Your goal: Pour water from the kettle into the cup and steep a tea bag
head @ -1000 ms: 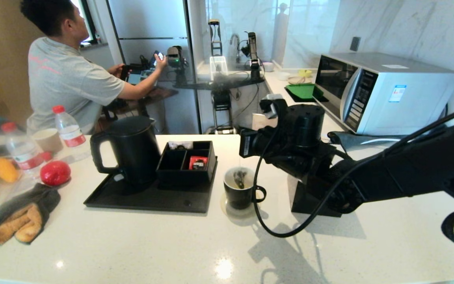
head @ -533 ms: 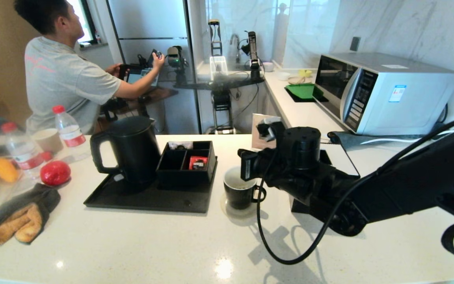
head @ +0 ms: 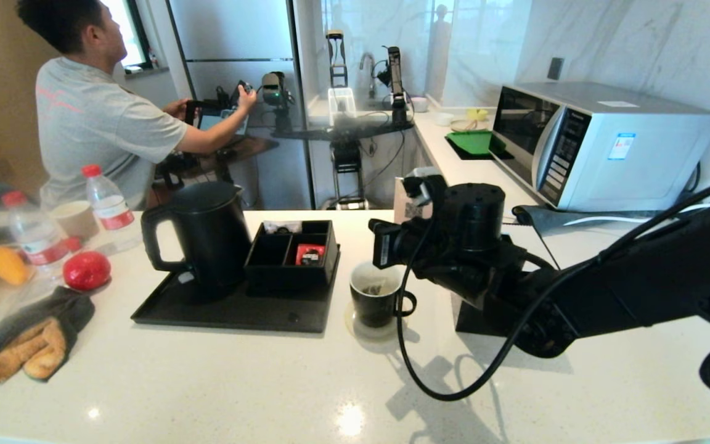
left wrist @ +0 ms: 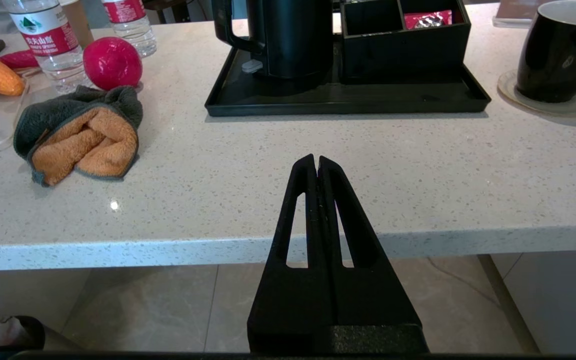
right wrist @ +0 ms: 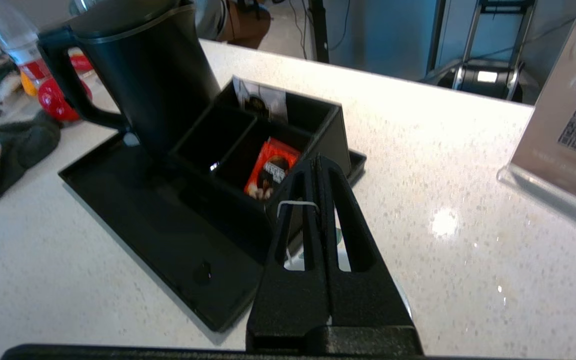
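Right gripper (right wrist: pixel 318 165): above small glossy black mug (head: pixel 376 302), fingers pressed together, pinching thin white string (right wrist: pixel 292 203).
Mesh tea bag (head: pixel 375 288): inside mug, in pale water.
Tall matte-black kettle (head: pixel 204 237): on black tray (head: pixel 232 308), 9 o'clock of mug.
Left gripper (left wrist: pixel 317 162): closed, empty, parked off counter edge.
Step, judged: steeping. Next: gentle dunking, string kept taut.

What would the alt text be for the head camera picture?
The robot's right gripper hovers just above a black cup on a white counter, a tea bag inside the cup. A black kettle stands on a tray to its left.
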